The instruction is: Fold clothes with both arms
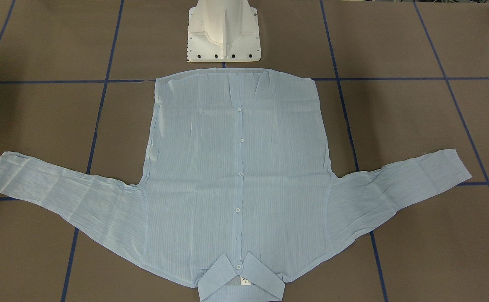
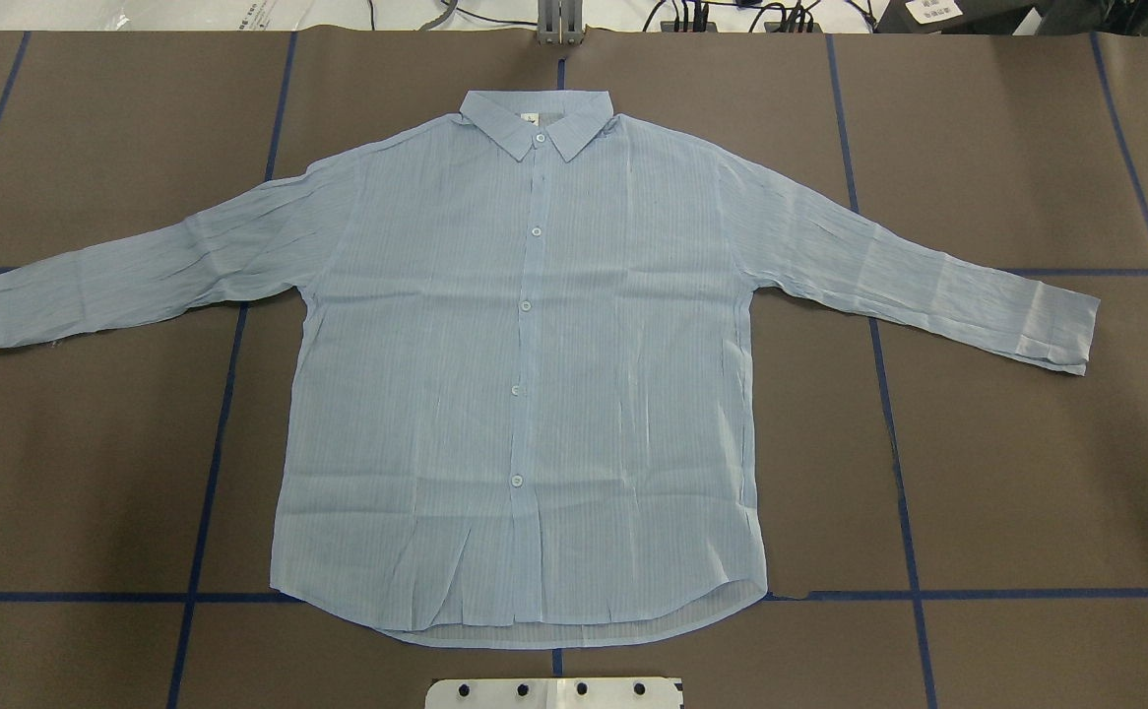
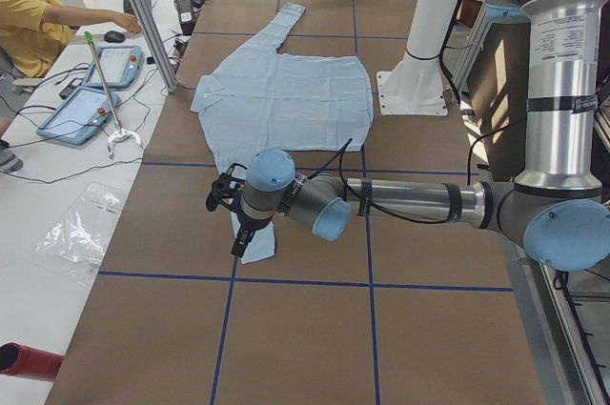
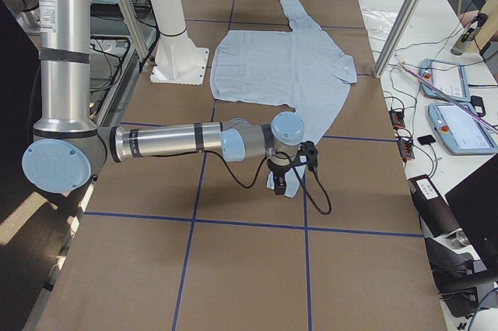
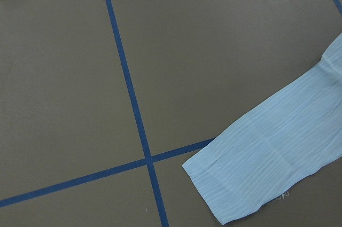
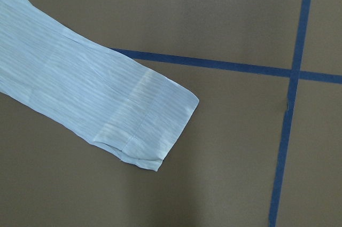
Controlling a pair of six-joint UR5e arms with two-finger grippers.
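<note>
Broadly, a brown tabletop [image 2: 1007,443] crossed by blue tape lines [image 2: 210,463] spreads out from the white pedestal [image 1: 223,33]. Past the tabletop edge farthest from the pedestal stands a white bench with tablets [image 3: 116,67], where a person in a yellow top [image 3: 29,19] sits.

The left arm [image 3: 410,200] holds its upper link upright and its forearm level above the tabletop, with the end effector [image 3: 238,241] pointing down. The right arm [image 4: 171,140] takes the same pose on the pedestal's other side, its end effector [image 4: 278,181] also pointing down. Whether either end effector is open or closed cannot be told.

The pale blue shirt [image 2: 525,374] lies flat, buttoned and front up. Its hem is nearest the pedestal, its sleeves are spread to both sides, and its collar [image 2: 537,123] is farthest. Each end effector hangs over a cuff, the left one [image 5: 230,184] and the right one [image 6: 144,125]; neither touches its cuff.
</note>
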